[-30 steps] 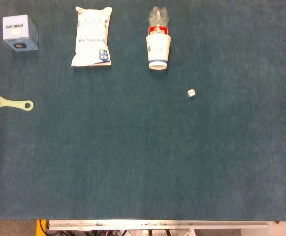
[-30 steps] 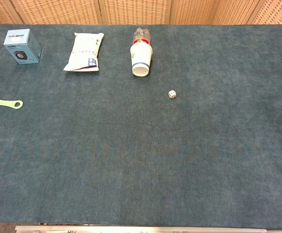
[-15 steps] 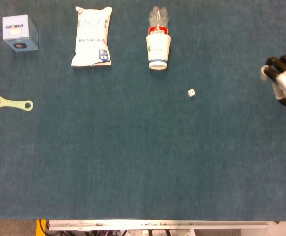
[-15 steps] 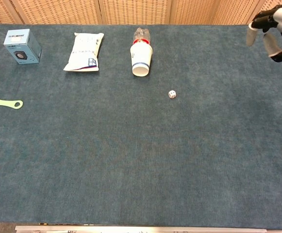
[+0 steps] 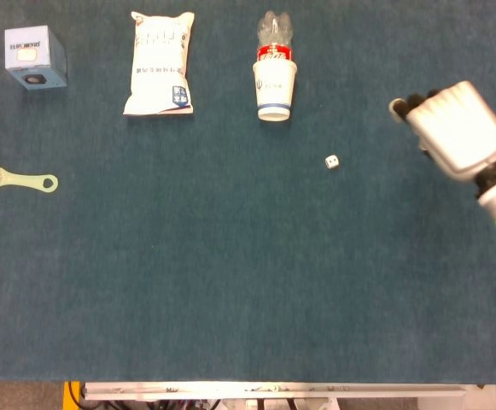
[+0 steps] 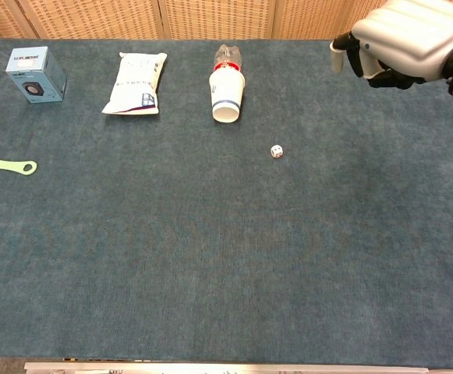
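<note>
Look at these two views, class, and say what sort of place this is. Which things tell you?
Probably a robot test table in a lab or workroom, not a home. A dark carpet-like cloth covers the table, unrelated items lie spaced apart, such as a die and a snack bag, and woven screen panels stand behind it.

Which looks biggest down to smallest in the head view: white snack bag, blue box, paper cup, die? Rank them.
1. white snack bag
2. blue box, which looks close to the cup
3. paper cup
4. die
</note>
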Available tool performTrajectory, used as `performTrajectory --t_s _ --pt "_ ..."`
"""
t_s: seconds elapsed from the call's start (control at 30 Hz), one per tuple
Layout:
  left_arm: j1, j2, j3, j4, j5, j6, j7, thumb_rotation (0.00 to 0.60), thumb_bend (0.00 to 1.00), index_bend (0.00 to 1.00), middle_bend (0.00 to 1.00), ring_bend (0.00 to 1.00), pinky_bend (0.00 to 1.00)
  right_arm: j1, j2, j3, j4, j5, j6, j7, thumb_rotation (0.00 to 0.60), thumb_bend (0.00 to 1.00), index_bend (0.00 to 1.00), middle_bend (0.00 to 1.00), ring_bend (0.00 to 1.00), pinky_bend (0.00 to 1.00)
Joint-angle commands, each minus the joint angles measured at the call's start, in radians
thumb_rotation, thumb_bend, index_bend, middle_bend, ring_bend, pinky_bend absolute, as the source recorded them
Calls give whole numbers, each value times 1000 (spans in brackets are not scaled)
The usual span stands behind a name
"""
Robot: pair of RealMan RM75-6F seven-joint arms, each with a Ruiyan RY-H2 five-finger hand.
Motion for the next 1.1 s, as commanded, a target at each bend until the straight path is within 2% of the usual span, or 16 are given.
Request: performTrajectory --t_s 0.03,0.27,0.5,0.77,1.1 --pt "0 -2 4 9 5 -3 -4 600 89 514 382 393 503 57 -27 1 8 85 -36 -21 600 1000 417 617 669 772" --pt "0 2 6 18 -5 -19 -2 600 89 517 382 393 503 148 -65 -24 50 240 -63 -54 600 1000 418 685 735 817" --pt "11 4 13 36 -3 -11 -30 600 89 515 383 394 506 213 -60 -43 79 331 -85 -36 600 1000 418 746 782 847" --pt "22 -3 21 59 6 0 -43 600 89 513 383 394 506 256 -89 -67 161 342 -97 14 600 1000 417 743 783 847" --pt "28 -12 20 82 -1 -4 -62 600 89 512 395 395 507 315 -152 -89 272 378 -172 97 600 1000 417 748 787 848"
